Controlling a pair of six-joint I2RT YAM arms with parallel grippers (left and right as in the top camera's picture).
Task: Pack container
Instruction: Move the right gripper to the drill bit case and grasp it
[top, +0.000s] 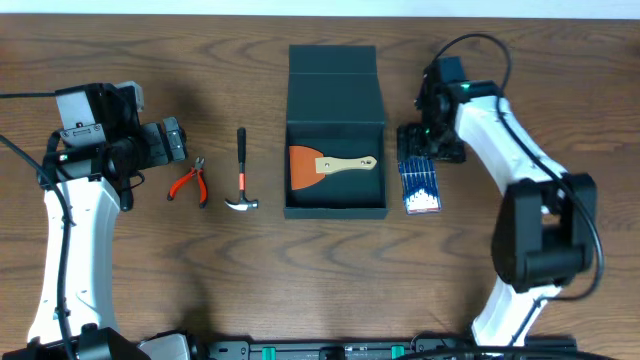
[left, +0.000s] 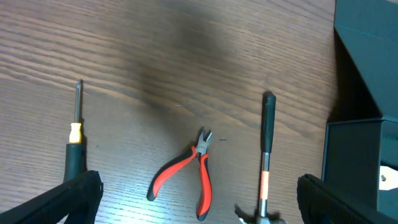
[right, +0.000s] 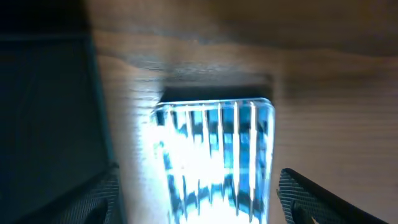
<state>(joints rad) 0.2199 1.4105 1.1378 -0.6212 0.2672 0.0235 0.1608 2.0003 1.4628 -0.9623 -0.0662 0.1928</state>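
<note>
Overhead view: the container (top: 335, 150) sits at the middle of the table (top: 300, 290) with its lid flap laid open on the far side. A scraper (top: 330, 163) lies inside it. The hammer (top: 241, 172) and pliers (top: 190, 183) lie to the left of the container. The packet of drill bits (top: 421, 187) lies just beside its right wall.

Hazards, as judged from this layout:
- The packet is flat and thin. Fingers closing too high can skid over it; fingers driven too low can jam against the table.
- The packet lies close to the container wall. The finger on that side can strike the wall and shove the container.

The right gripper (top: 432, 148) is over the far end of the packet, right of the container. The right wrist view shows the jaws spread wide, one finger on each side of the packet, holding nothing. That picture is blurred and glared, so contact cannot be confirmed.

The left gripper (top: 172, 140) is wide open and empty, well left of the container, near the pliers.
</note>
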